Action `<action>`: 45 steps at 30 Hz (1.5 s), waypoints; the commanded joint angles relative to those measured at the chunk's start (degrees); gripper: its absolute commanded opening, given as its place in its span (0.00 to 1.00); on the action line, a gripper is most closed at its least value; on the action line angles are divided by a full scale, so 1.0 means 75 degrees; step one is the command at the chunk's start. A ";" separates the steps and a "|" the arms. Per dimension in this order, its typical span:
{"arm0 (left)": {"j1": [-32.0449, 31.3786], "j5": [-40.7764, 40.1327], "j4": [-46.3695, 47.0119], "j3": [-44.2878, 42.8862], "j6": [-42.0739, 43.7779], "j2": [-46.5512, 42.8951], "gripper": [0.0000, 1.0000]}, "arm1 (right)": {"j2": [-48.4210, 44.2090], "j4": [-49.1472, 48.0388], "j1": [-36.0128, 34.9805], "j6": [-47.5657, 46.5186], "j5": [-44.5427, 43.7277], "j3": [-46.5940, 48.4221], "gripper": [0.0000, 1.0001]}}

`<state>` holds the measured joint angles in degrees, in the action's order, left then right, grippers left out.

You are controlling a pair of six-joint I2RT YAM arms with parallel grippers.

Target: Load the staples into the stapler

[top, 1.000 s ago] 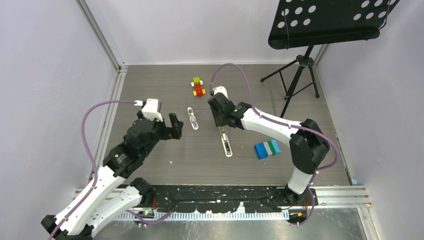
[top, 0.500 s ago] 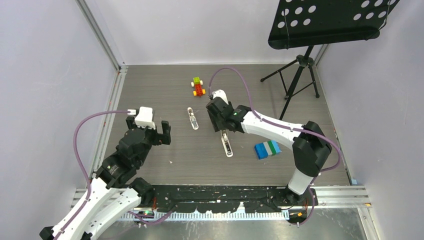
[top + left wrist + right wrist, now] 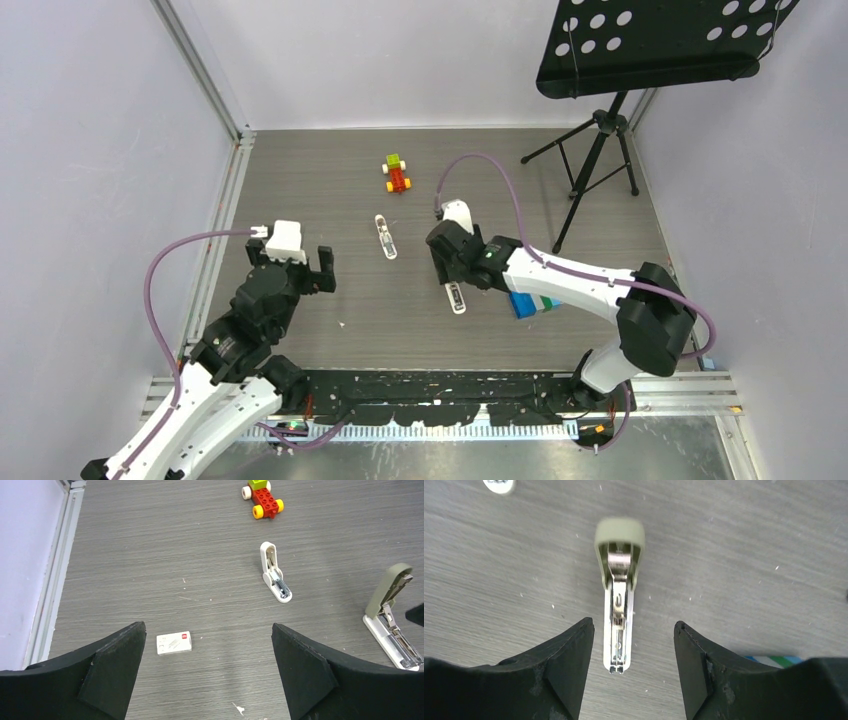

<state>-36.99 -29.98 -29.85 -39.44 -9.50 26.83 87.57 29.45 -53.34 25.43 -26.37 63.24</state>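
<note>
Grey-beige on top and white below, the stapler lies on the dark wood-grain table, right of centre. Its top is swung up at the hinge and the metal channel is exposed. The right gripper hangs over the stapler's front end with its fingers apart. In the right wrist view one black finger stands on each side of the white base, with bare table showing in both gaps, so it grips nothing.

The white staples carton, marked with a small red square, lies flat on the table, well apart from the stapler and toward the left. The left gripper is spread wide and empty above it. In the left wrist view the carton sits between the two fingers, nearer the left one.

A shorter white object with a metal strip lies between the two arms. A toy brick car in red, green and yellow stands beyond it. A blue-green-white box lies just beside the stapler, partly under the right arm. A black music stand fills the far right corner.
</note>
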 commanded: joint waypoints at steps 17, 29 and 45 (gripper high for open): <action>0.0044 -0.0784 0.0277 0.0219 0.0282 -0.0390 1.00 | 0.0782 -0.1902 -0.0241 0.0679 0.0030 -0.1108 0.52; 0.0045 -0.0871 0.0287 0.0289 0.0311 -0.0370 1.00 | 0.1082 -0.2364 -0.0247 0.0563 -0.0124 -0.1381 0.24; 0.0035 -0.0720 0.0231 0.0218 0.0130 -0.0438 1.00 | 0.2727 -0.2427 -0.0116 -0.0847 -0.0289 0.1492 0.15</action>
<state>-36.99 -35.29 -29.52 -37.34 -8.25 24.12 104.31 14.66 -54.61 22.13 -26.35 66.50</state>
